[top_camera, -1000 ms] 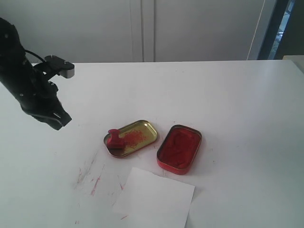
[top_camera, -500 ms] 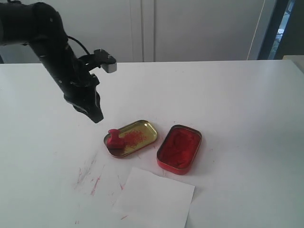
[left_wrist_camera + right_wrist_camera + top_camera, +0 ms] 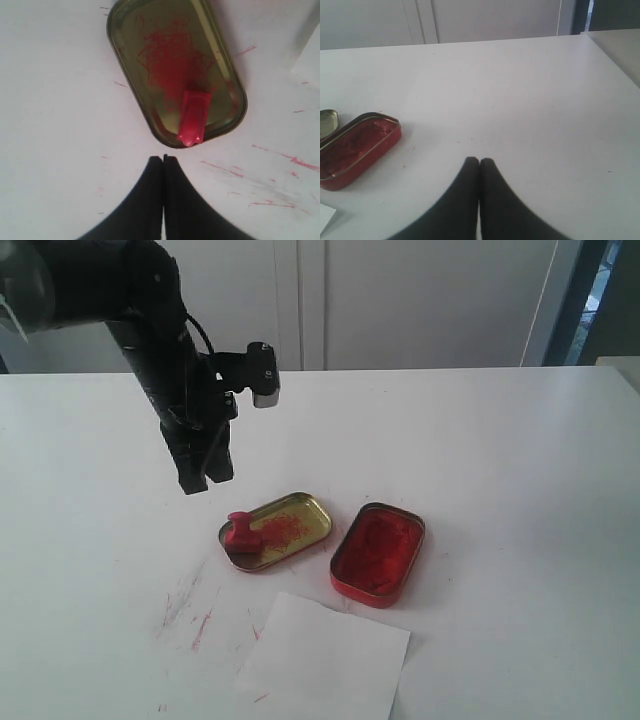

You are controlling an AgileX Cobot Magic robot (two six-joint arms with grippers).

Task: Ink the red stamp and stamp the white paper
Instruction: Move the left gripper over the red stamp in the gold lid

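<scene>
Exterior view is showing the left gripper [image 3: 196, 483], jaws pressed together and empty, swinging in from the left to hang near the stamp [image 3: 240, 534], which is sitting in the gold lid [image 3: 312, 512], so pickup is likely coming. The right gripper [image 3: 479, 161] is resting closed, and the paper [image 3: 325, 660] is lying on the red-scribbled white table [image 3: 500, 440], pale cupboards [image 3: 400, 300] standing behind.

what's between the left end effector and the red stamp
Only a strip of bare white table and the rim of the gold lid holding the red stamp; nothing else lies before the shut left end effector. The left wrist view shows it.
</scene>
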